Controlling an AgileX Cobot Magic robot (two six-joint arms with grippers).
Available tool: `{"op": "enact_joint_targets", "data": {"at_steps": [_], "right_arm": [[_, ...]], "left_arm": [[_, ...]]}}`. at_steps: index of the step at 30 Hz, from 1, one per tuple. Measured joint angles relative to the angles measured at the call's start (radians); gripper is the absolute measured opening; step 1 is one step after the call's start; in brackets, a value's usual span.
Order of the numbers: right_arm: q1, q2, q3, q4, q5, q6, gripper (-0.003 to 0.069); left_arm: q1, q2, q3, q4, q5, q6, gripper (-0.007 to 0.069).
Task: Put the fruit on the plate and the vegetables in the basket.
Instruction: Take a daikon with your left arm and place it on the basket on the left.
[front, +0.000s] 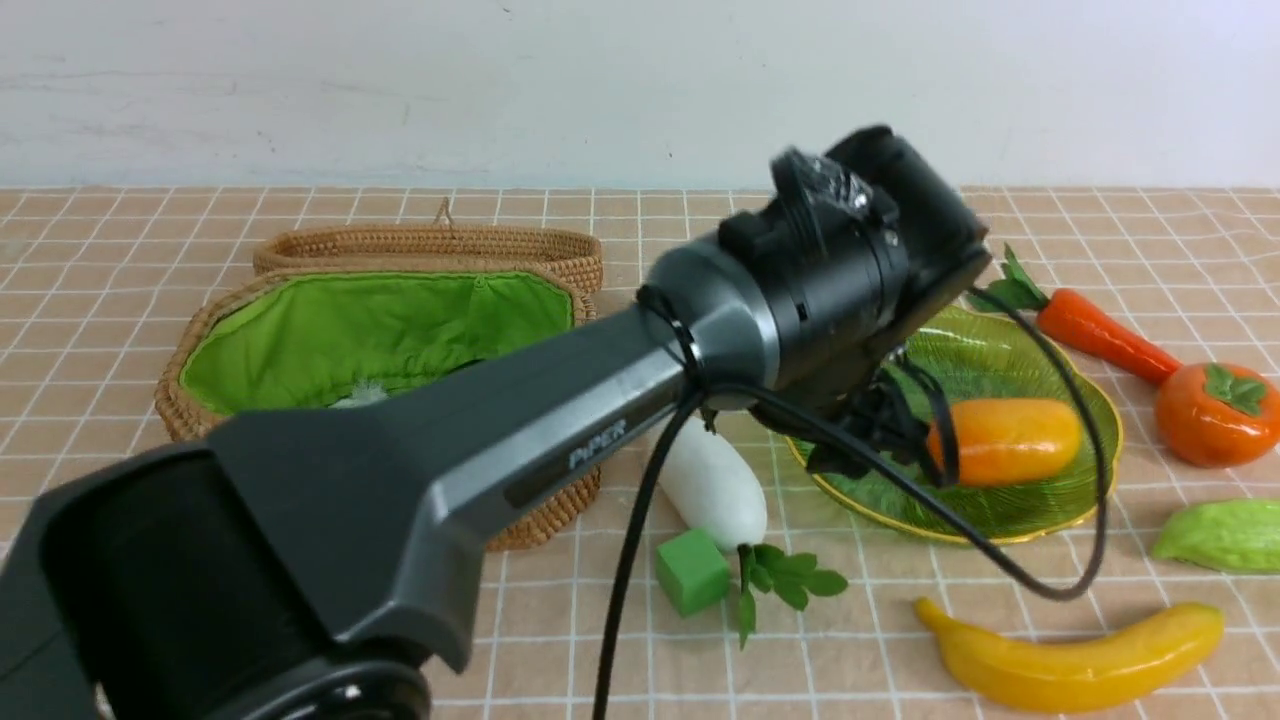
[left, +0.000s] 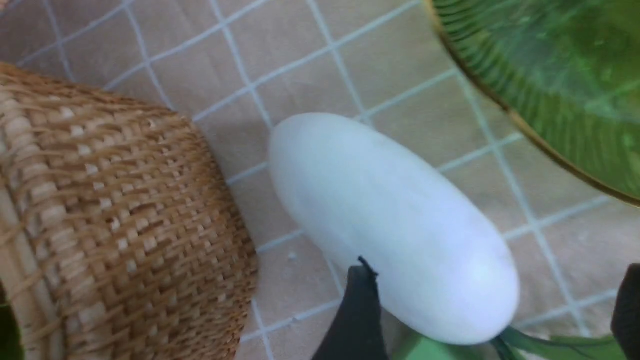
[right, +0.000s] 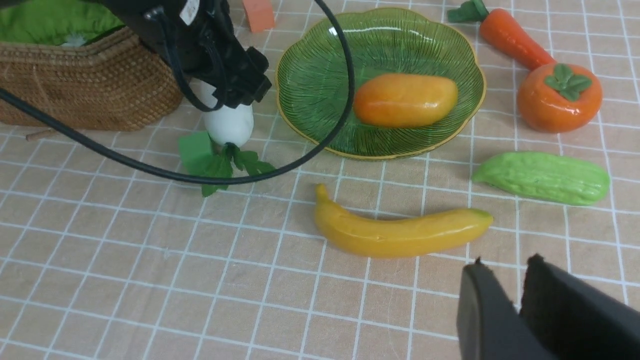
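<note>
Between basket (front: 175, 410) and plate (front: 1000, 350): white radish (front: 712, 480) flat on checked cloth (front: 120, 240), leaves toward robot, green cube (front: 692, 570) just beside leaf end. Left gripper (left: 495, 280) low over radish, jaws wide, fingers still above body, not clamped. Mango (front: 1010, 440) lying on plate. Off plate, on cloth: banana (front: 1075, 660), cucumber (front: 1220, 535), persimmon (front: 1215, 412), carrot (front: 1100, 335). Right gripper (right: 507, 265) over cloth, robot side of banana; jaws nearly together, narrow slit, nothing between.

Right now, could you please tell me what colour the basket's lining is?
The basket lining is bright green, clearest in the front view.
</note>
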Motion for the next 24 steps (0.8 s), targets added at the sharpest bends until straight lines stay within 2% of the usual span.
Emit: {"op": "enact_joint_targets", "data": {"at_steps": [6, 8, 24], "right_arm": [[0.0, 0.0, 0.0, 0.0, 0.0, 0.0, 0.0132], [0.0, 0.0, 0.0, -0.001, 0.0, 0.0, 0.0135], [0.0, 0.0, 0.0, 0.0, -0.045, -0.001, 0.0138]], "left_arm": [[0.051, 0.032, 0.001, -0.081, 0.0, -0.007, 0.0609], [0.082, 0.034, 0.002, -0.121, 0.0, -0.008, 0.0584], [0.118, 0.099, 0.002, -0.119, -0.007, -0.037, 0.0564]]}}
